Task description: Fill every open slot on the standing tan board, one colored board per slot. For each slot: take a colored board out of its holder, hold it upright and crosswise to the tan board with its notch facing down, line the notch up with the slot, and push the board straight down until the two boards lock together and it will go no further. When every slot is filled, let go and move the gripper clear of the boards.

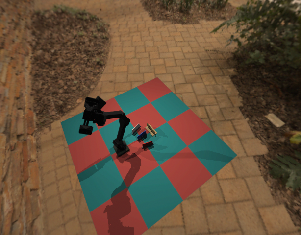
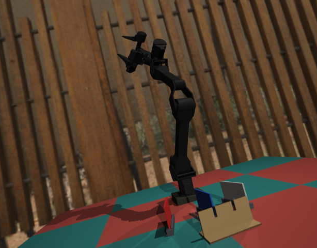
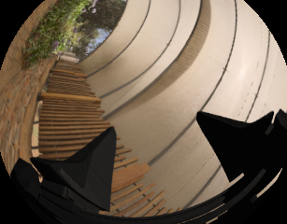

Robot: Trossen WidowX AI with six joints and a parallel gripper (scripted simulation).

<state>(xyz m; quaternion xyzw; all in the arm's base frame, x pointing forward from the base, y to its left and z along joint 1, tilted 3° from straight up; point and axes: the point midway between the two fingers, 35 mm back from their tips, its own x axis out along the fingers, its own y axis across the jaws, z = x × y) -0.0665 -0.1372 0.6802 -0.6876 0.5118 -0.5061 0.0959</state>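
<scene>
While the three boards waited upright in holders, right of centre below, for easy grabbing, the gripper (image 2: 120,45) (image 3: 157,123), upper left, gaped wide, gripping nothing!

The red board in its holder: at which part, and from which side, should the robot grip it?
Best is probably the upper edge of the red board, from above, jaws on its two flat faces: it stands upright and thin, its top free, its foot in the grey holder.
</scene>
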